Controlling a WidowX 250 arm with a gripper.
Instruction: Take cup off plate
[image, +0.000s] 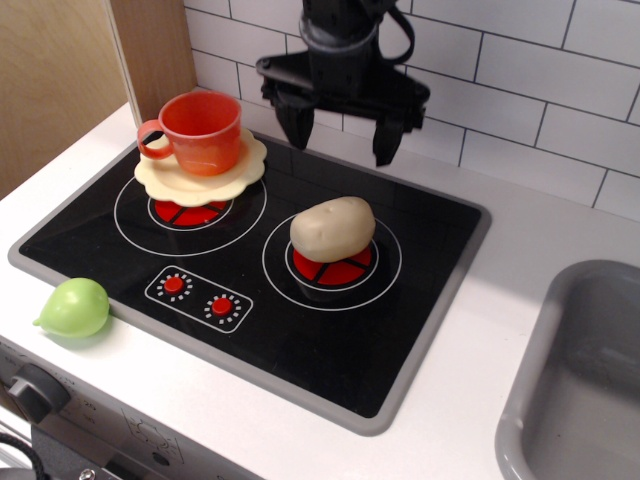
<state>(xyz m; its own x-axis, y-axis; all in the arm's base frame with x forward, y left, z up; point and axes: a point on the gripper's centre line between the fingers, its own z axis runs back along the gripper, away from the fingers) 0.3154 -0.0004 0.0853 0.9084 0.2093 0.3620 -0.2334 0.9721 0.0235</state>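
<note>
The orange-red cup (200, 132) stands upright on the pale cream scalloped plate (160, 180), its loop handle pointing left. The plate rests on the left burner of the black toy stove (250, 300). My black gripper (340, 135) hangs above the back of the stove, to the right of the cup and apart from it. Its two fingers are spread wide with nothing between them.
A beige potato (333, 229) lies on the right burner, just below and in front of the gripper. A green pear-like toy (75, 307) sits on the white counter at the front left. A grey sink (580, 380) is at the right. A wooden panel (60, 80) and tiled wall stand behind.
</note>
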